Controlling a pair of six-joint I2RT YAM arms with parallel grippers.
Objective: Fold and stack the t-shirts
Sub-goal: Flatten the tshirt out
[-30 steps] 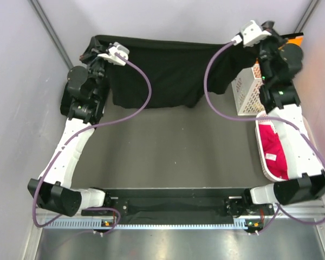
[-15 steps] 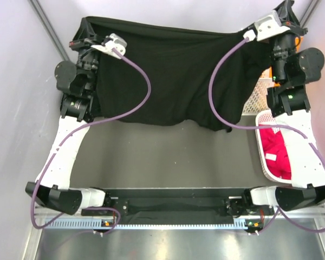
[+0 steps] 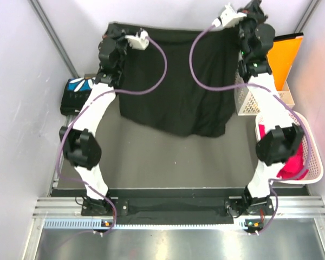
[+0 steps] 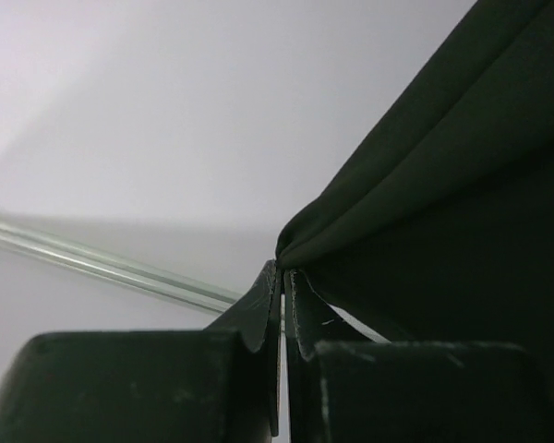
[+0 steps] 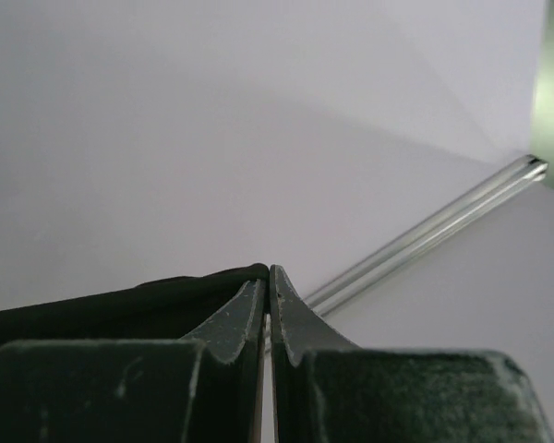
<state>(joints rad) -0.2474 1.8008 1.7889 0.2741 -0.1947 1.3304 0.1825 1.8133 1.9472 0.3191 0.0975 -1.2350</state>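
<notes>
Left fingers (image 4: 263, 309) and right fingers (image 5: 245, 314) are clamped shut on the upper corners of a black t-shirt (image 3: 179, 81), which hangs spread between them toward 12 o'clock above the table (image 3: 168, 157).

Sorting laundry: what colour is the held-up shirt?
Black shirt, no print visible; clearest in the top view.

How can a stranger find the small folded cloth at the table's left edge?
On the grey table, find the left edge, beside the left arm. There a small dark folded cloth lies flat. Unlike the big black t-shirt held up by the left claw and right claw, it shows a blue-and-white print.
</notes>
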